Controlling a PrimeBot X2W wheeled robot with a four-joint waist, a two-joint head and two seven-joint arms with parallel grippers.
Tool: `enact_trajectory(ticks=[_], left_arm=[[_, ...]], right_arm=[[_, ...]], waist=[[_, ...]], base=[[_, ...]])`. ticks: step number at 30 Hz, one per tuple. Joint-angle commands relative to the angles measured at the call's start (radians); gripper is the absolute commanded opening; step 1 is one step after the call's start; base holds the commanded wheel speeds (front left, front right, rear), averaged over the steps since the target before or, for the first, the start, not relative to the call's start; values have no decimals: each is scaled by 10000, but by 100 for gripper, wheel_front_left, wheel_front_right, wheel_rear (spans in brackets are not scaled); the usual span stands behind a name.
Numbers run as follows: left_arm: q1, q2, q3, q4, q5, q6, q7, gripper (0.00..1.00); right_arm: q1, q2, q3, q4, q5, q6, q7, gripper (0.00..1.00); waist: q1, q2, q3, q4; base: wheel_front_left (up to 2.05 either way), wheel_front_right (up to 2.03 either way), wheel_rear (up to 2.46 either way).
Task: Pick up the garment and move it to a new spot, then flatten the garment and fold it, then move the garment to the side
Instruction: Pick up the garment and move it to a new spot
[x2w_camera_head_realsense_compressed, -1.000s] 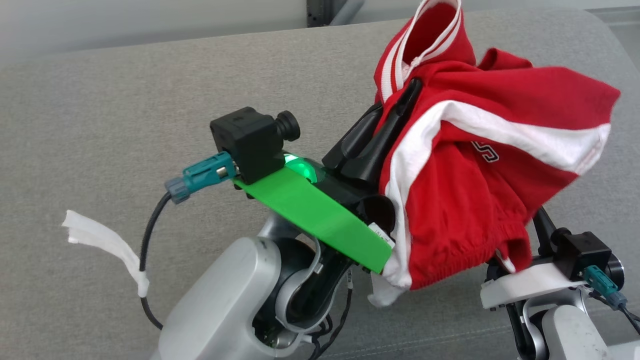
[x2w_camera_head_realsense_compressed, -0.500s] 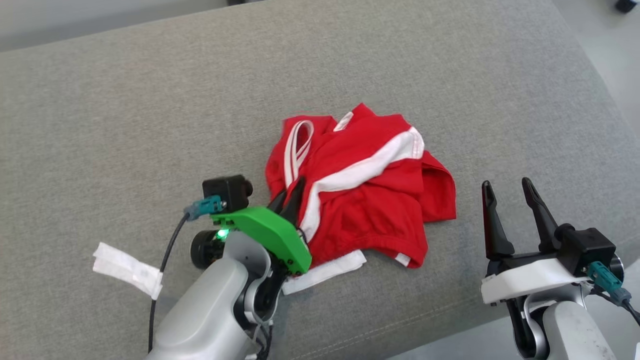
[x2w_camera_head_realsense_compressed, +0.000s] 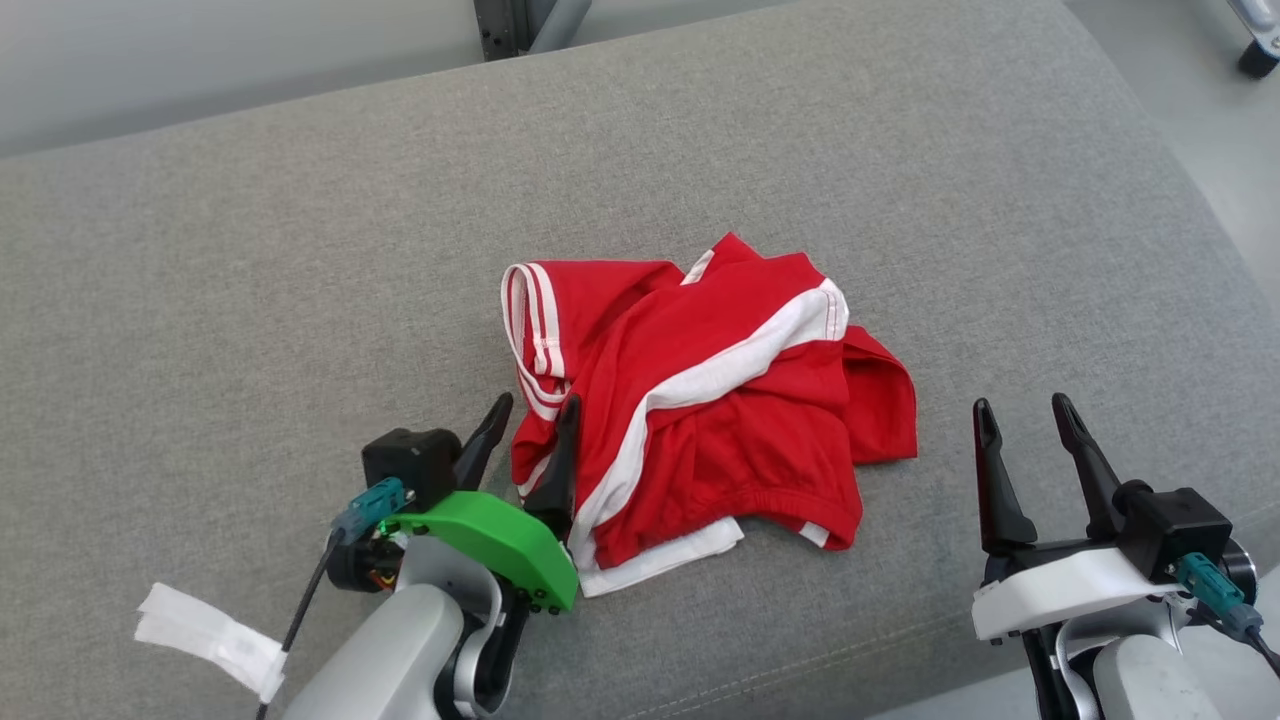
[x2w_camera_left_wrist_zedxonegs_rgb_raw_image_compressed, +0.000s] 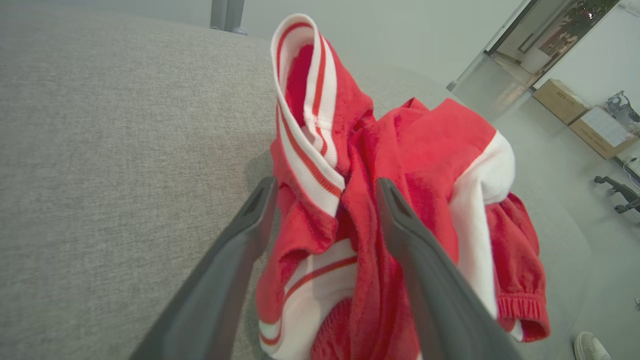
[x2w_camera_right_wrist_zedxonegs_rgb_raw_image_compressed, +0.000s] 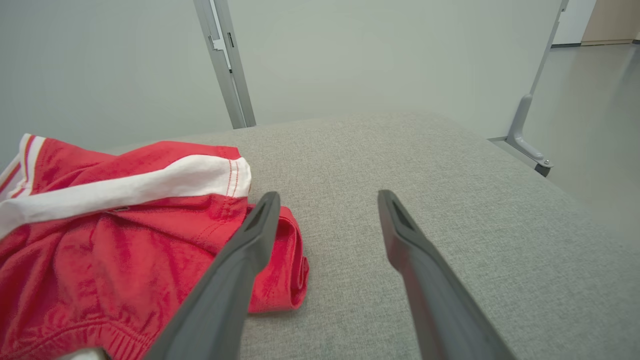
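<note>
Our left gripper (x2w_camera_head_realsense_compressed: 538, 402) gapes astride the garment (x2w_camera_head_realsense_compressed: 740, 420) at 8 o'clock; right gripper (x2w_camera_head_realsense_compressed: 1022, 404) spread, free at 4. We'd pinch 2 far-apart corners, draw outward.

Garment (x2w_camera_head_realsense_compressed: 720, 400) bunched on grey cushion (x2w_camera_head_realsense_compressed: 300, 250), frame centre.
Left gripper (x2w_camera_head_realsense_compressed: 537, 402), lower left: fingers spread, one finger against the garment's left edge. Right gripper (x2w_camera_head_realsense_compressed: 1022, 405), lower right: fingers spread, pointing up the frame, clear of the fabric.
</note>
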Motion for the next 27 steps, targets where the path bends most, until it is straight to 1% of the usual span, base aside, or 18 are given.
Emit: enact_trajectory(ticks=[1,2,6,8,10,12,14,17,19,20,21,23,25,27], left_arm=[[365,387,137,-581,18,281,5,100],[365,387,137,-581,18,281,5,100],[807,948,119,-2002,207,751,283,100],[935,1266,-238,-2910,603,1081,744,100],[978,1366,-505,-3320,760,1265,1092,100],[955,1482,-833,-3439,1016,1402,1493,100],[960,1480,-1134,-3406,1132,1465,1907,100],[908,1502,-1445,-3106,1131,1575,2513,100],[752,1634,-1665,-2672,1276,1565,2854,99],[662,1581,-1701,-2586,1223,1463,2906,47],[565,1547,-1786,-2527,1229,1335,2954,0],[465,1539,-1809,-2583,1205,1190,2940,0],[358,1574,-1702,-2940,1248,1201,2786,0],[318,1619,-1492,-3609,1174,1282,2613,0]], right_arm=[[185,-6,-17,17,-98,-10,-33,100],[185,-6,-17,17,-98,-10,-33,100],[254,-6,43,-43,-103,-10,-33,100],[207,-7,96,-79,-69,-10,-33,100],[190,-8,109,-92,-17,-10,-33,100],[149,-5,112,-104,29,-10,-33,100],[102,-5,148,-106,45,-10,-33,100],[-2,-6,106,-122,98,-10,-33,100],[-26,-6,49,-127,111,-10,-33,100],[-22,-5,28,-126,109,-10,-33,100],[-17,-3,12,-123,118,-10,-33,100],[28,-14,-91,-107,110,-10,-33,100],[137,-5,-225,-102,92,-10,-33,100],[232,-5,-321,-56,74,-10,-33,100]], waist=[[0,0,-413,284],[0,0,-413,284],[0,0,-491,308],[0,0,-420,262],[0,0,-342,188],[0,0,-251,107],[0,0,-149,-5],[0,0,28,-152],[0,0,108,-225],[0,0,136,-248],[0,0,151,-257],[0,0,166,-223],[0,0,138,-109],[0,0,79,70]], base=[[0,0,0],[0,0,0],[0,0,0],[0,0,0],[0,0,0],[0,0,0],[0,0,0],[0,0,0],[0,0,0],[0,0,0],[0,0,0],[0,0,0],[0,0,0],[0,0,0]])
